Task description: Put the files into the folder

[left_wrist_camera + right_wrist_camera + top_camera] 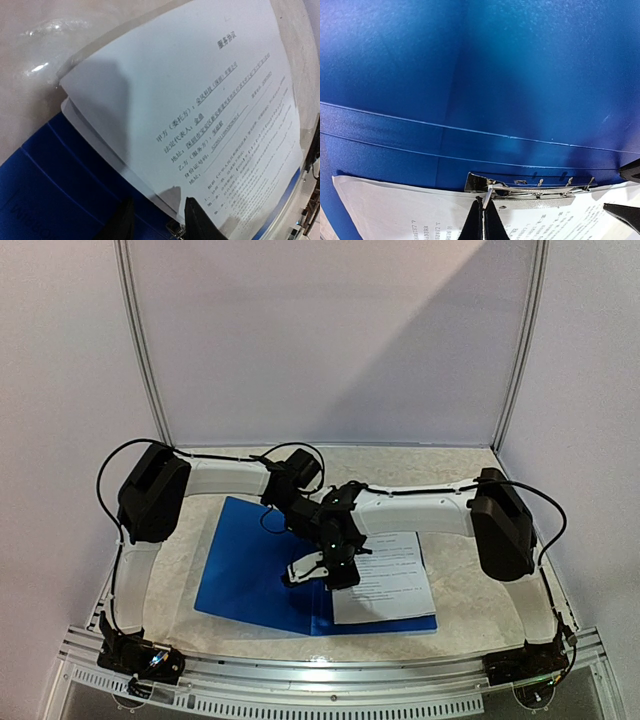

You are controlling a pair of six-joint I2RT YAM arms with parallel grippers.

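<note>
Overhead view: the folder [250, 560] is lying open and flat on the marbled bench [460, 475], its two blue leaves spreading left and right of the spine. The files [395, 585] are resting inside it on the right-hand leaf, with their far edge and right edge overhanging the blue slightly. Both arms are reaching inward and meeting over the spine.

Left wrist view: the left end effector [157, 225] is hanging released, its two dark fingers [196, 220] standing apart just above the spine-side edge of the sheets. At least two sheets are showing, the upper one lying slightly askew so that a corner of the lower one is peeking out.

Right wrist view: the right end effector [483, 220] is clenched, its fingers pressing together with their tips touching the lever of the metal clip [530, 187]. Whether the lever is actually pinched between them cannot be told. The clip is sitting on the inner cover beside the spine creases, and the edge of the sheets is lying at it.
</note>
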